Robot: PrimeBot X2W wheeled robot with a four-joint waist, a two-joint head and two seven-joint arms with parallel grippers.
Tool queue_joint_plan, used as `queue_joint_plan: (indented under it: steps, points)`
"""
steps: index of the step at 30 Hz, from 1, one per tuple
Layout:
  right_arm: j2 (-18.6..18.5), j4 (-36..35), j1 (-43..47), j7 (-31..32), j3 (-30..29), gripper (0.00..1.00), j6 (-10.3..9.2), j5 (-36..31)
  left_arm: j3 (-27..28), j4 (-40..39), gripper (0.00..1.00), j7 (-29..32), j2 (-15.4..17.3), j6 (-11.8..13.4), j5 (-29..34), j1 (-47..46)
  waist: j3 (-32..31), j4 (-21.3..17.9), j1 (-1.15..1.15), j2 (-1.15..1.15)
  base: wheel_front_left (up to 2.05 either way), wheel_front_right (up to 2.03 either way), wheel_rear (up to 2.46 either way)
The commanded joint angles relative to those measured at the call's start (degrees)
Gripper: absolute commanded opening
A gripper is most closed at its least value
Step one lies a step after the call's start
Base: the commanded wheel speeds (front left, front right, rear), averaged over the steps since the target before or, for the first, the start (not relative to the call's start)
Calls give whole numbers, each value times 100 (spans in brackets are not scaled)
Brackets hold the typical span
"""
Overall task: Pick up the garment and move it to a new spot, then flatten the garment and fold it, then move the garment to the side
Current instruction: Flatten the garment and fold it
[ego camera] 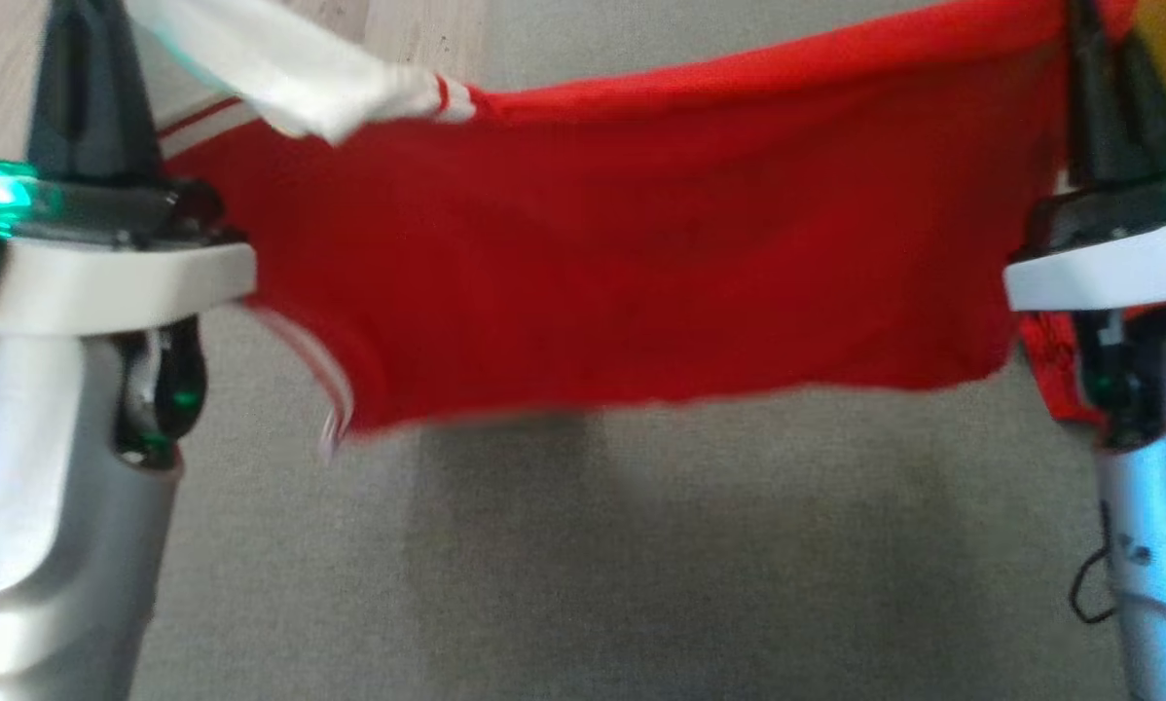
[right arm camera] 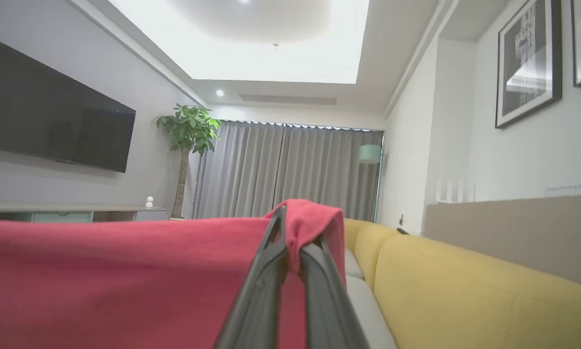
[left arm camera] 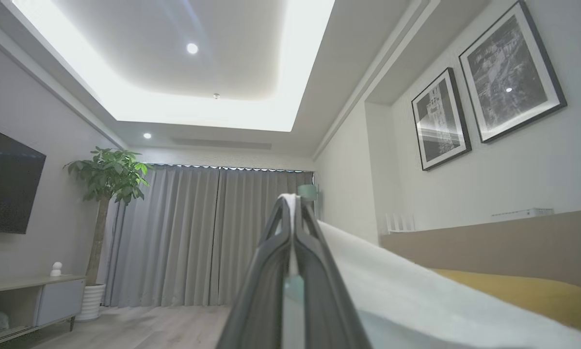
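A red garment [ego camera: 641, 263] with a white sleeve [ego camera: 291, 68] and white stripes hangs stretched in the air between my two grippers, above a grey surface. At the top left of the head view my left gripper [ego camera: 91, 29] is shut on the white sleeve. In the left wrist view its jaws [left arm camera: 290, 203] pinch white cloth [left arm camera: 416, 300]. My right gripper [ego camera: 1089, 39] is shut on the garment's red edge at the top right. The right wrist view has red fabric [right arm camera: 125, 281] draped over the shut fingers [right arm camera: 290, 228].
A grey surface [ego camera: 641, 565] lies below the hanging garment. A yellow sofa [right arm camera: 465, 291] runs along the right wall. Wooden floor [ego camera: 418, 29] shows beyond. A wall television [right arm camera: 53, 116], a potted plant [right arm camera: 186, 131] and grey curtains [right arm camera: 290, 169] stand farther off.
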Motion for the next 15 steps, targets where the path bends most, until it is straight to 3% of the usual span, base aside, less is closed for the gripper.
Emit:
queue_joint_plan:
  steps: [1,8,13,15]
  points:
    - [-95,-510,-38,239,59,0,-5,46,367,-446,0,191,286,68,-120,-356,9,-19,1,0,0,0,0]
    - [-212,-1603,252,1124,-138,0,-5,160,747,-1071,0,1064,704,194,-484,-426,397,-130,1,0,0,0,0]
    - [-219,-1552,-194,1467,1,0,-5,218,619,-558,0,1384,895,-23,-533,-947,1104,-247,1,0,0,0,0]
    - [-531,-1254,-689,1385,253,0,-5,-95,581,-143,0,1398,972,-123,-483,-1344,1464,-307,1,0,0,0,0]
